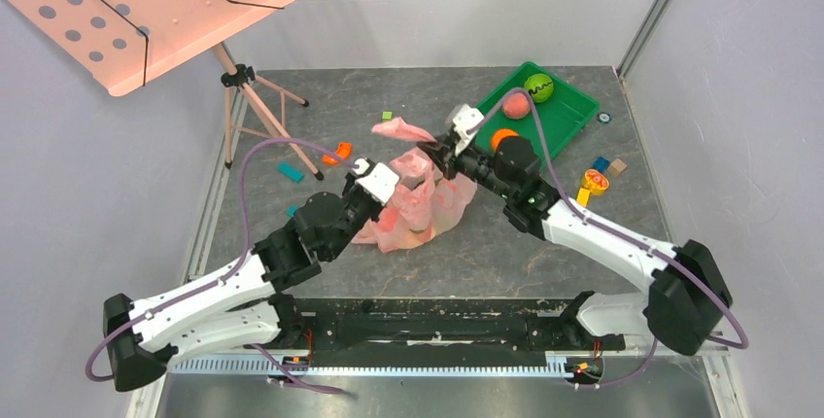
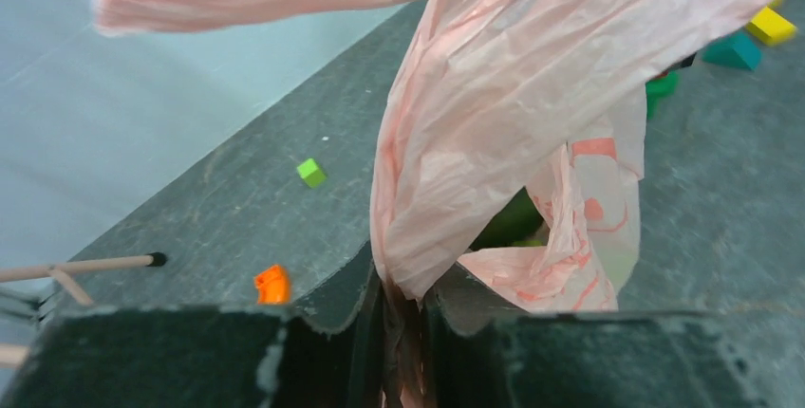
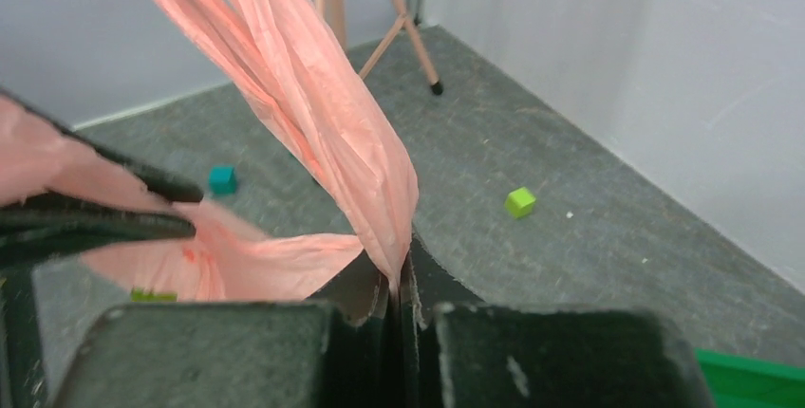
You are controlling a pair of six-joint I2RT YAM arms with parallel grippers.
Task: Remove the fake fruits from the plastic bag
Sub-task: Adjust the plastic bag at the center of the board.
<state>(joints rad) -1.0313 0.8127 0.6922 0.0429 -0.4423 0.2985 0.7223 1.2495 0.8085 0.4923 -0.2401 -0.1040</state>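
The pink plastic bag (image 1: 420, 206) lies crumpled at the table's middle, one handle loop sticking up behind it. My left gripper (image 1: 391, 183) is shut on a gathered fold of the bag (image 2: 513, 95) at its left side. My right gripper (image 1: 434, 158) is shut on another fold of the bag (image 3: 323, 114) at its upper right. The film hangs slack between the two. A dark green shape (image 2: 513, 221) shows inside the bag's opening; I cannot tell which fruit it is. A small green bit (image 3: 152, 294) shows in the bag. The other fake fruits are hidden.
A green tray (image 1: 568, 107) at the back right holds a green ball (image 1: 538, 87), a pink peach (image 1: 516, 105) and an orange thing (image 1: 502, 138). A pink music stand (image 1: 146, 10) on a tripod (image 1: 257, 112) stands back left. Small blocks (image 1: 340, 153) lie scattered; toys (image 1: 595, 182) lie right.
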